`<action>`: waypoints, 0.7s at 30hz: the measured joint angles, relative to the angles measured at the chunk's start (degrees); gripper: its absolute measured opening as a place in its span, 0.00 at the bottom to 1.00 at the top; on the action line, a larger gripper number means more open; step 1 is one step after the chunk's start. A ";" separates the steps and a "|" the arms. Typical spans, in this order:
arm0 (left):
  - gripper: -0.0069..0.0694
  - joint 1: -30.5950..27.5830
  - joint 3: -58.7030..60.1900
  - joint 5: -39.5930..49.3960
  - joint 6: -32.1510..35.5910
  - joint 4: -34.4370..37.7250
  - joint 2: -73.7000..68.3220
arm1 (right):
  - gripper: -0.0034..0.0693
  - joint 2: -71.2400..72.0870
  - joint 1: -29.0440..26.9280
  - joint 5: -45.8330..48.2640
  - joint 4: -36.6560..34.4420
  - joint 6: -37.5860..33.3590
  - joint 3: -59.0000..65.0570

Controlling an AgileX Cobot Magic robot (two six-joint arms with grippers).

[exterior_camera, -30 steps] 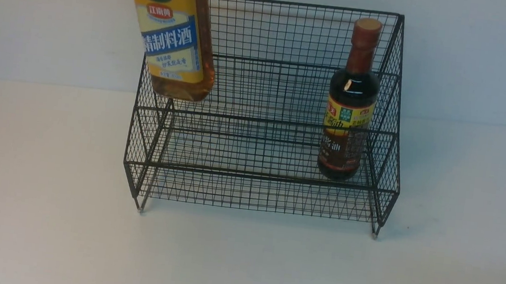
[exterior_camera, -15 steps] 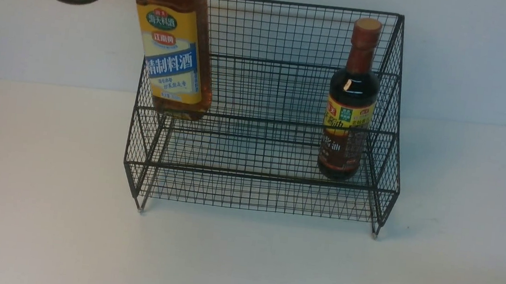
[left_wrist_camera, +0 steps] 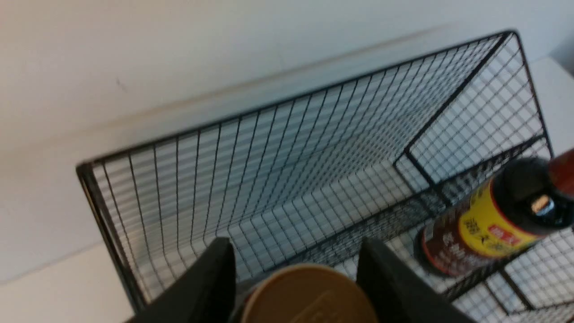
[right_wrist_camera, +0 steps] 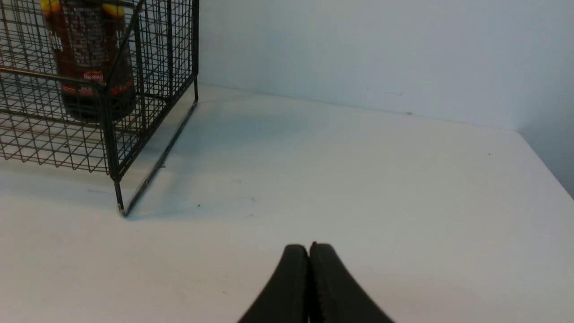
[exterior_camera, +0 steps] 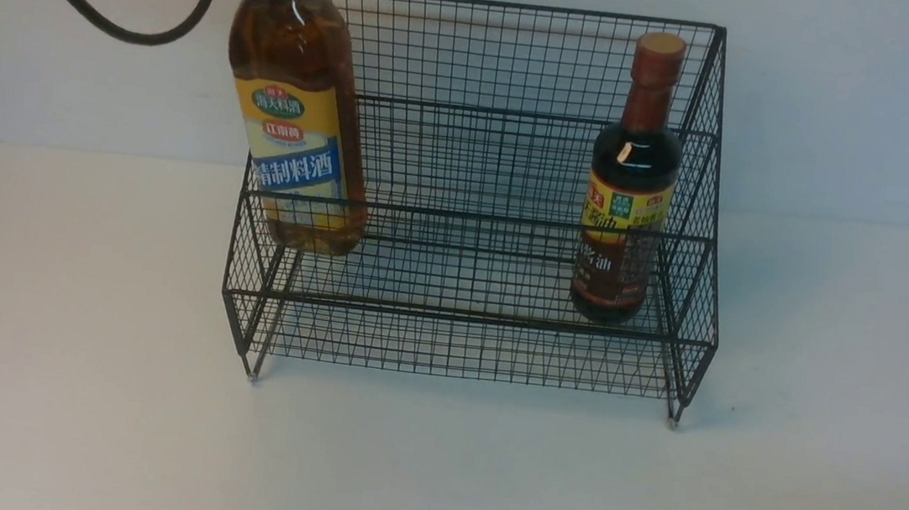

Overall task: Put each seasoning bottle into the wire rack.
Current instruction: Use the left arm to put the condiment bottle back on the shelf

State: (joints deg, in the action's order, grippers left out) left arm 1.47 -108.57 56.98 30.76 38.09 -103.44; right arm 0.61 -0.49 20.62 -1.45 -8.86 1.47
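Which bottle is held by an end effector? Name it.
The amber bottle, gripped at its cap by the left end effector; the dark bottle stands free in the rack.

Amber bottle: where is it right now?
Front view, robot's left: the amber bottle, gripped by the left pincer, has its base inside the lower tier of the wire rack at the left end, well apart from the dark bottle at the right end.

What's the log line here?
left gripper: shut on amber bottle, base inside wire rack | dark bottle: standing in rack | right gripper: shut
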 joint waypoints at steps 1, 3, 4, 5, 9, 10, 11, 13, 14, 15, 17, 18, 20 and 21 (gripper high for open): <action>0.51 0.06 0.00 1.13 -0.82 -1.07 0.00 | 0.03 0.00 0.00 0.00 0.00 0.00 0.00; 0.51 0.11 0.00 3.11 -2.30 -2.82 0.00 | 0.03 0.00 0.00 0.00 0.00 0.00 0.00; 0.51 0.19 0.00 3.71 -2.96 -3.61 -0.05 | 0.03 0.00 0.00 0.00 0.00 0.00 0.00; 0.51 0.19 0.00 4.01 -3.76 -4.15 -0.12 | 0.03 0.00 0.00 0.00 0.00 0.00 0.00; 0.51 0.19 0.00 4.10 -5.12 -4.50 -0.93 | 0.03 0.00 0.00 0.02 0.00 0.00 0.00; 0.51 0.20 0.00 4.15 -5.31 -4.58 -1.41 | 0.03 0.00 0.00 0.02 0.00 0.00 0.00; 0.51 0.25 0.00 4.03 -5.41 -4.51 -2.03 | 0.03 0.00 0.00 0.02 0.00 0.00 0.00; 0.50 0.27 -0.07 3.21 -5.45 -4.07 -2.35 | 0.03 0.00 0.00 0.02 0.00 0.00 0.00; 0.50 0.27 -0.07 3.22 -5.45 -3.97 -2.50 | 0.03 0.00 0.00 0.02 0.00 0.00 0.00; 0.50 0.27 -0.13 3.06 -5.45 -3.83 -2.57 | 0.03 0.00 0.00 0.02 0.00 0.00 0.00; 0.50 0.27 -0.42 2.72 -5.45 -3.56 -2.99 | 0.03 0.02 0.00 0.02 0.00 0.00 0.00; 0.50 0.27 -0.58 2.72 -5.45 -3.56 -3.13 | 0.03 0.02 0.00 0.02 0.00 0.00 0.00; 0.50 0.27 -0.61 2.72 -5.45 -3.55 -3.13 | 0.03 0.02 0.00 0.02 0.00 0.00 0.00; 0.50 0.27 -0.61 2.59 -5.45 -3.55 -3.14 | 0.03 0.02 0.00 0.02 0.00 0.00 0.00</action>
State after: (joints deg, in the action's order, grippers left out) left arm 1.73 -109.18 59.56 25.31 34.54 -106.58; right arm 0.62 -0.49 20.64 -1.45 -8.86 1.47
